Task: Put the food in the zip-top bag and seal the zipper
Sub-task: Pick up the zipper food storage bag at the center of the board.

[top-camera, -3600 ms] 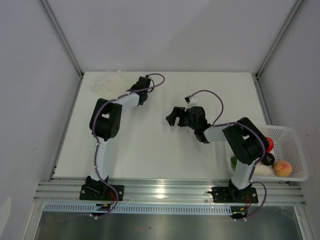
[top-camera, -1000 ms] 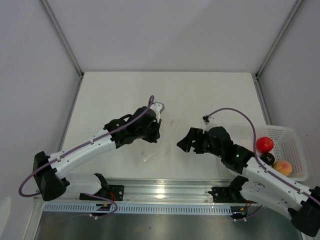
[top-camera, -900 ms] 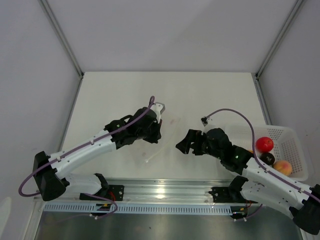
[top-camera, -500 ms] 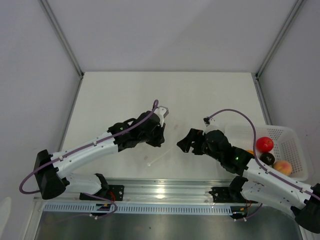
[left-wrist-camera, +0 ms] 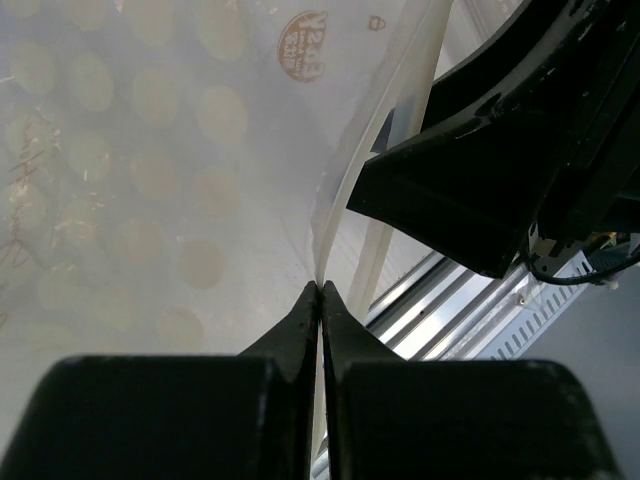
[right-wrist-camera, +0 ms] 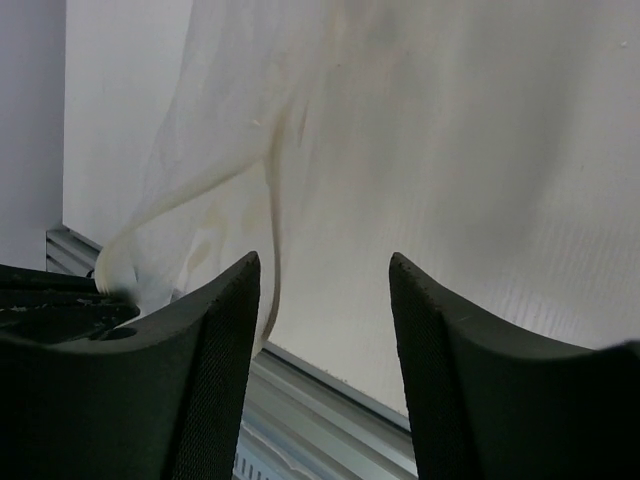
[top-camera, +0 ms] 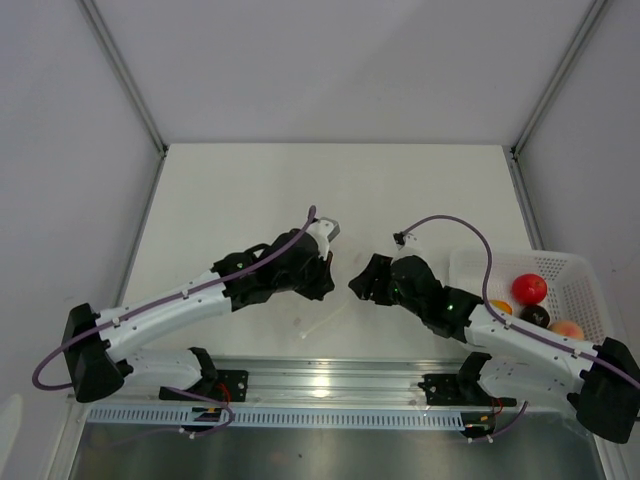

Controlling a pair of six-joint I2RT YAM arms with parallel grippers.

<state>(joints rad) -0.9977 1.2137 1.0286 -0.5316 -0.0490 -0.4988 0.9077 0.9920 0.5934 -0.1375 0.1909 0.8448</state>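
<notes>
The clear zip-top bag [left-wrist-camera: 150, 150] hangs from my left gripper [left-wrist-camera: 320, 290], which is shut on its zipper [left-wrist-camera: 345, 190] strip; a reddish mark [left-wrist-camera: 302, 45] shows near the bag's edge. From above, the left gripper [top-camera: 322, 280] and right gripper [top-camera: 360, 285] face each other near the table's front middle, with the bag [top-camera: 320, 318] under them. My right gripper [right-wrist-camera: 322, 265] is open, the crinkly bag [right-wrist-camera: 300, 120] just ahead of its fingers. The food lies in the basket: a red round piece [top-camera: 528, 288], an orange one [top-camera: 501, 307], a dark-purple one [top-camera: 540, 316], a peach one [top-camera: 568, 328].
A white slotted basket [top-camera: 590, 285] stands at the table's right edge, partly beyond it. An aluminium rail [top-camera: 330, 385] runs along the near edge below both grippers. Grey walls enclose the table on three sides.
The left gripper has carried the bag from the far left corner to the front middle. Over the last second the right gripper moved left toward the bag and its jaws narrowed.
</notes>
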